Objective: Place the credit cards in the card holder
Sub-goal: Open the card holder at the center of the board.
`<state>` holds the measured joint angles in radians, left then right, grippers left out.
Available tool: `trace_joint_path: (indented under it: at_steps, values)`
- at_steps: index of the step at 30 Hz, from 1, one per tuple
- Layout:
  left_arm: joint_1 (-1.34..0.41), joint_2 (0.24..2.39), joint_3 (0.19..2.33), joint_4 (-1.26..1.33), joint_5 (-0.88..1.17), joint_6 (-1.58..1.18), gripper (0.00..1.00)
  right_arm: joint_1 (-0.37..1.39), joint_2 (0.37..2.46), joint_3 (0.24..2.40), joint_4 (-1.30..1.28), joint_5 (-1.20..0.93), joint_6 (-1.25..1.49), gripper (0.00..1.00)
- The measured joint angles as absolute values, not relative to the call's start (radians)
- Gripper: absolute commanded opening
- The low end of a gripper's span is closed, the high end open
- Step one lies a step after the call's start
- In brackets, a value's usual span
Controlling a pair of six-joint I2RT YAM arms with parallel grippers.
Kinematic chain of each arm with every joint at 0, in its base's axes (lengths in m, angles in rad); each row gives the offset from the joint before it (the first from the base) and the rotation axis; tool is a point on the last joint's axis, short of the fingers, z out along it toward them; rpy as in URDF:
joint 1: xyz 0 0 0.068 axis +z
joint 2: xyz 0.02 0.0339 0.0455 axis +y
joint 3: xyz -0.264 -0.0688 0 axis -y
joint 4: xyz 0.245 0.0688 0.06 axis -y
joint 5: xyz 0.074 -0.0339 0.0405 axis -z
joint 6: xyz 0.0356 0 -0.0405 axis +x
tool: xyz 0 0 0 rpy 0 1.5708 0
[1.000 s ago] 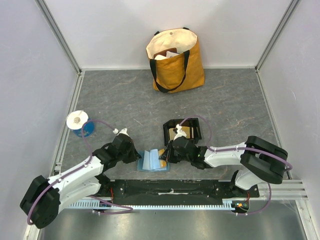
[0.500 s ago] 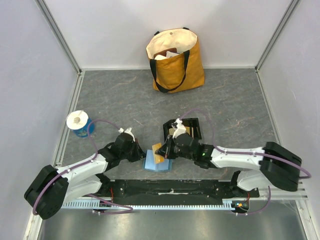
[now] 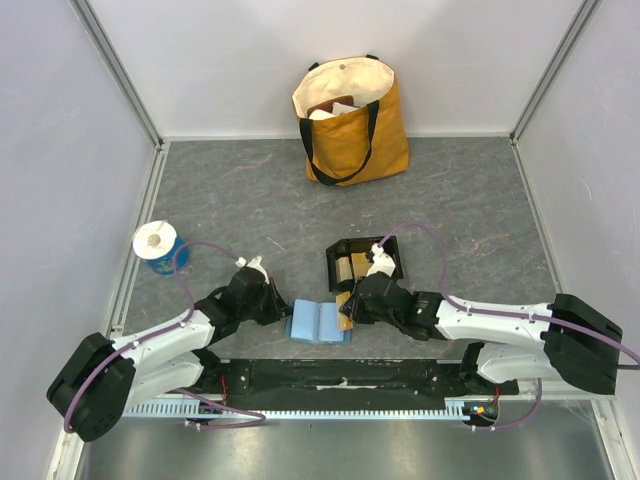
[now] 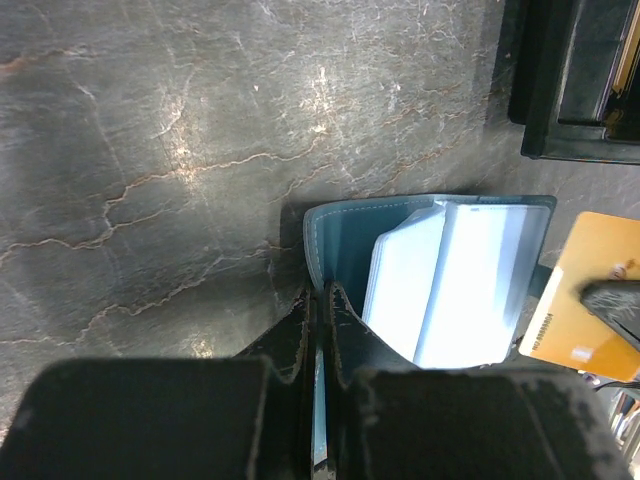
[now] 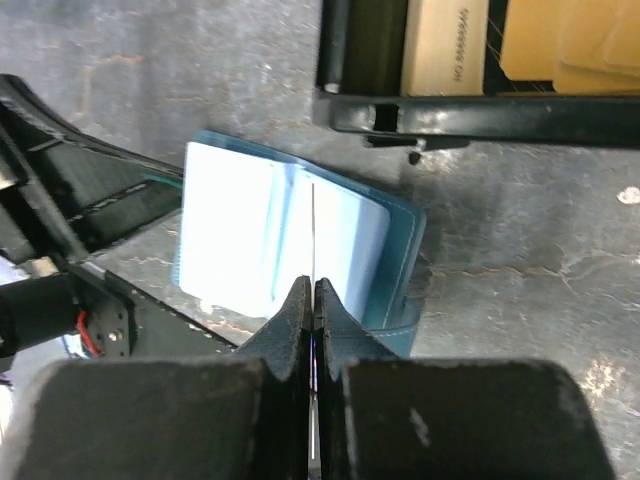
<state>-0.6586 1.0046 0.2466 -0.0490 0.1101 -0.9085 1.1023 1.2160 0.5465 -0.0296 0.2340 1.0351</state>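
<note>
Top external, right arm (image 3: 480, 315) low, fingers (image 5: 300, 296) seemingly gripping card (image 4: 575, 320) at card holder (image 3: 318, 322)

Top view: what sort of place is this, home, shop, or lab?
Probably a lab test cell: bare white walls on metal framing enclose a grey table, two robot arms bolted to it, a tote bag as prop.

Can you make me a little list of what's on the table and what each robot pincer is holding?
card holder: teal, lying open
left pincer: shut on the card holder's edge
right pincer: shut on a gold card, beside the card holder
black tray: more cards inside
tote bag: by the far wall
</note>
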Motion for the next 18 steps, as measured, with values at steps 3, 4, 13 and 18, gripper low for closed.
trace_joint_path:
  at_steps: [3,4,13,18]
  values:
    - [-0.659,0.999,0.242,-0.048,0.11,-0.911,0.02,1.106,1.237,0.546,-0.062,0.239,1.055,0.0]
    - [-0.659,0.996,0.241,-0.049,0.109,-0.912,0.02,1.109,1.238,0.546,-0.071,0.244,1.06,0.0]
    - [-0.659,0.981,0.234,-0.052,0.107,-0.917,0.02,1.153,1.238,0.546,-0.186,0.302,1.1,0.0]
    - [-0.659,0.979,0.233,-0.052,0.107,-0.917,0.02,1.157,1.242,0.545,-0.203,0.315,1.113,0.0]
